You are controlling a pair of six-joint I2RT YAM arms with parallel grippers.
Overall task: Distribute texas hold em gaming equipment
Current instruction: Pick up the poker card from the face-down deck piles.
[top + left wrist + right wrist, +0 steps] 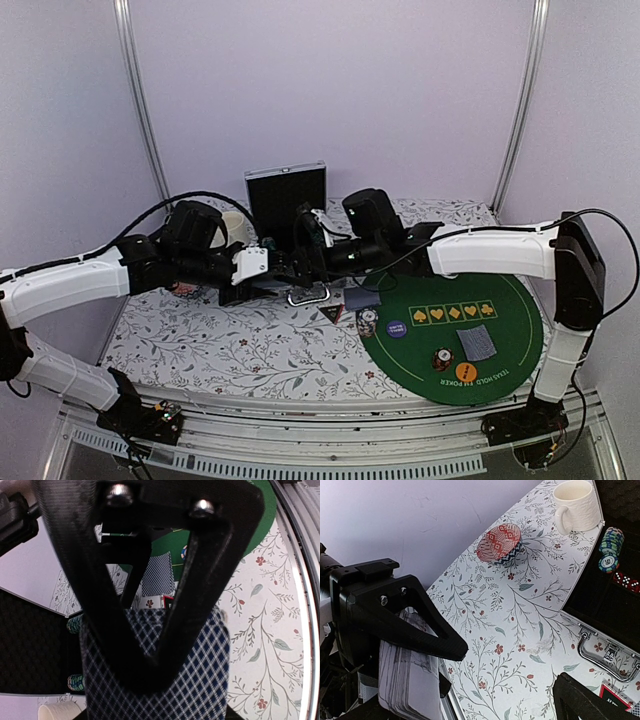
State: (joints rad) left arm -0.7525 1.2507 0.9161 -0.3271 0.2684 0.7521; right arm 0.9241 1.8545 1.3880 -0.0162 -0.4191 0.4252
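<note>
Holds a deck of blue-checked playing cards [200,680] clamped in the left claw [283,272], over the front of the open black case [592,600]. Hangs the right claw [302,250] just beside it, spread wide and gripping nothing, one finger [590,700] low in its own view. Puts the deck on the robot's left of the right claw, edge-on to that camera; long axis probably along the left claw's fingers, though hard to fix from either wrist view. Leaves the right claw as the only free one and the nearer to the deck; calls, by the look of it, for a short reach leftward to take the cards, jaws across the short side.

Shows in the case, on dark foam, green-striped chip stacks [611,540], a loose striped chip [608,562] and red dice [626,581], with a silver handle [602,652] on the front wall. Stands a cream mug [575,505] beyond on the flowered worktop [520,630], contents hidden, and a red patterned bowl [499,544] near it with nothing visible inside. Carries on the green mat [520,300], to the right: a card pile [477,343], a second card pile [362,298], a short chip stack [443,357], a second chip stack [368,320], a purple disc [397,327], an orange disc [464,373]; a dark triangular marker [330,313] just off its left rim.
</note>
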